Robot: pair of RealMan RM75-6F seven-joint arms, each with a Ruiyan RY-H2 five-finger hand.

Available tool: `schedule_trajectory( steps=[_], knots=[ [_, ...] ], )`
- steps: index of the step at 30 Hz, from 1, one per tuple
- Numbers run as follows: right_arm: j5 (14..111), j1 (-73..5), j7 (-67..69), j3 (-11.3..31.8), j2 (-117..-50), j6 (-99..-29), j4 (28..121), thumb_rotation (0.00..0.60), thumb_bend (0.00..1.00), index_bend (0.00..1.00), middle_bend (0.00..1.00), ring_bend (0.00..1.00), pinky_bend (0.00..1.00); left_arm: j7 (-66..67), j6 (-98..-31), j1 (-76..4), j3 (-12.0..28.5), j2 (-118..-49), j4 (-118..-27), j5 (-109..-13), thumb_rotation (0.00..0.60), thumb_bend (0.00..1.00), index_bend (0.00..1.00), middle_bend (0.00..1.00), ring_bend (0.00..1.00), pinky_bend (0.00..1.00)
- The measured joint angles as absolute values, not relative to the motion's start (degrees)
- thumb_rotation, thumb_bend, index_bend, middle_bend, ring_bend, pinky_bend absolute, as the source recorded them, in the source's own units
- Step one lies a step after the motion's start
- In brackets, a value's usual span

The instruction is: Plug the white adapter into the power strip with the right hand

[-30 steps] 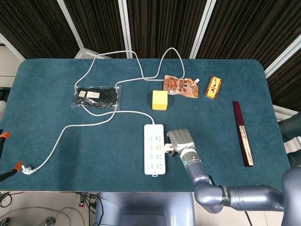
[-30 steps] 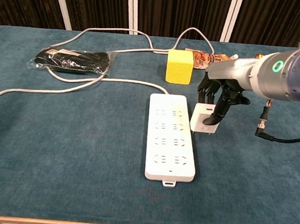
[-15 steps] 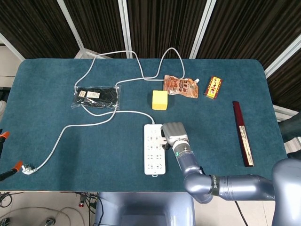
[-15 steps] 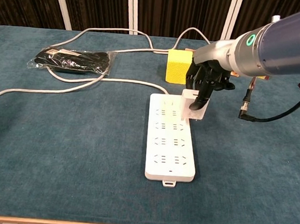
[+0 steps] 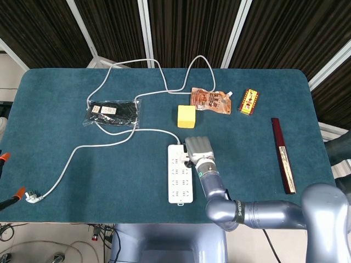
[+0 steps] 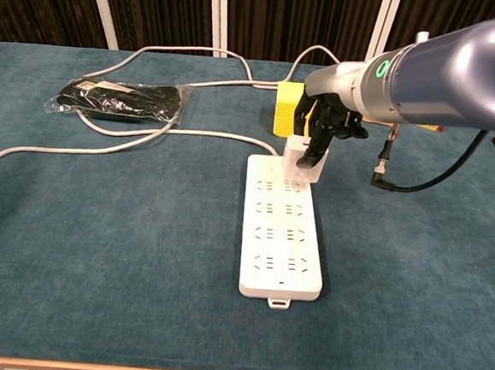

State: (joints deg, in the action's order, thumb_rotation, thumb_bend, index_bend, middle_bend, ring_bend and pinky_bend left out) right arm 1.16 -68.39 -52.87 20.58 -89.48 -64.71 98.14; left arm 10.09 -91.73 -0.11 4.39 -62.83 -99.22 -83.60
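The white power strip (image 6: pixel 282 235) (image 5: pixel 180 175) lies lengthwise in the middle of the blue table. My right hand (image 6: pixel 323 127) (image 5: pixel 198 149) holds the white adapter (image 6: pixel 301 164) over the strip's far right sockets. The adapter's underside sits at the strip's top face; whether its pins are in a socket I cannot tell. In the head view the hand covers most of the adapter. My left hand shows only at the left edge of the head view.
A yellow cube (image 6: pixel 287 108) (image 5: pixel 186 116) stands just behind the strip. The strip's white cable (image 5: pixel 109 143) loops left to a plug (image 5: pixel 32 196). A black bagged item (image 5: pixel 113 112), an orange pouch (image 5: pixel 210 101), a small packet (image 5: pixel 249 102) and a dark red bar (image 5: pixel 283 156) lie around.
My right hand carried the adapter from the table right of the strip leftward and farther back, bringing it over the strip's far right sockets.
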Motion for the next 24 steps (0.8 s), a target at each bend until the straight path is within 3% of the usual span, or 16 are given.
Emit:
schedule_trajectory(
  steps=[24],
  knots=[
    [-1.2, -71.1, -55.2, 19.1, -90.0, -63.4, 95.5, 0.600, 0.67, 0.79, 0.65, 0.86, 0.83, 10.2, -91.6, -0.2, 4.4, -62.9, -99.1, -83.5, 0.600, 0.17, 0.11, 0.04, 0.00, 0.00]
  ],
)
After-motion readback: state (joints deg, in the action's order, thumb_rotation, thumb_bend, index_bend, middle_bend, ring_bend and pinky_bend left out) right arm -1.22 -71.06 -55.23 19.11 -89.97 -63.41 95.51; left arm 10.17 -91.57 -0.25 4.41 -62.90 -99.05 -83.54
